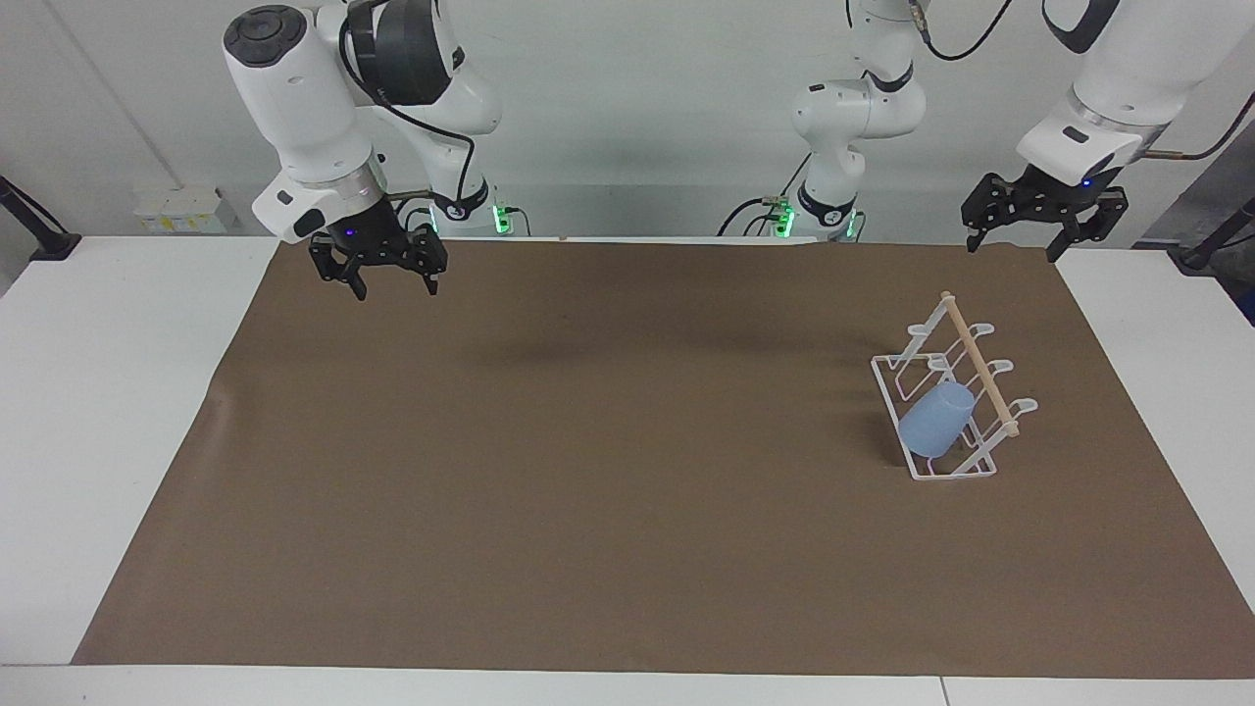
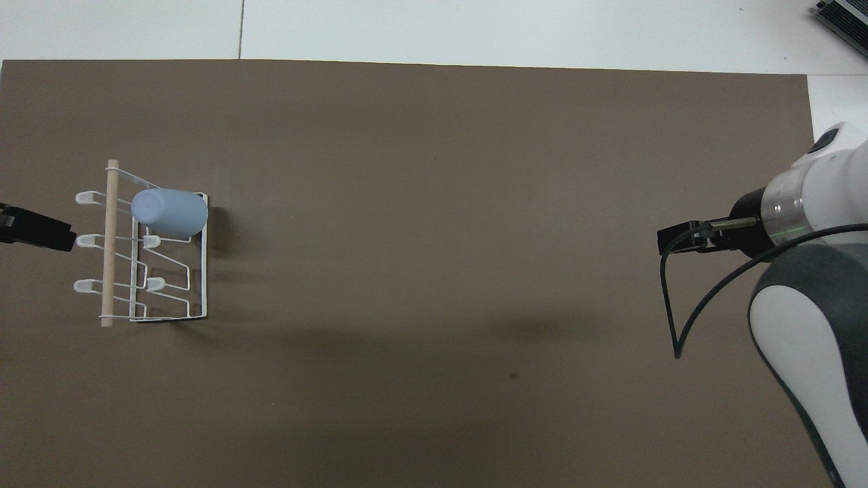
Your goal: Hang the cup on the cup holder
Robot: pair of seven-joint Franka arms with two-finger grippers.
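The light-blue cup [image 1: 936, 420] [image 2: 169, 212] sits mouth-down and tilted on a prong of the white wire cup holder [image 1: 971, 343] [image 2: 107, 271], at the holder's end farthest from the robots. The holder stands on the brown mat toward the left arm's end of the table. My left gripper [image 1: 1012, 250] hangs open and empty, high over the mat's corner at that end, apart from the holder; only its tip [image 2: 34, 230] shows in the overhead view. My right gripper [image 1: 396, 290] waits open and empty over the mat at the right arm's end.
A brown mat [image 1: 588, 471] covers most of the white table [image 1: 108, 392]. The right arm's body [image 2: 814, 325] and a black cable [image 2: 671, 312] fill one edge of the overhead view.
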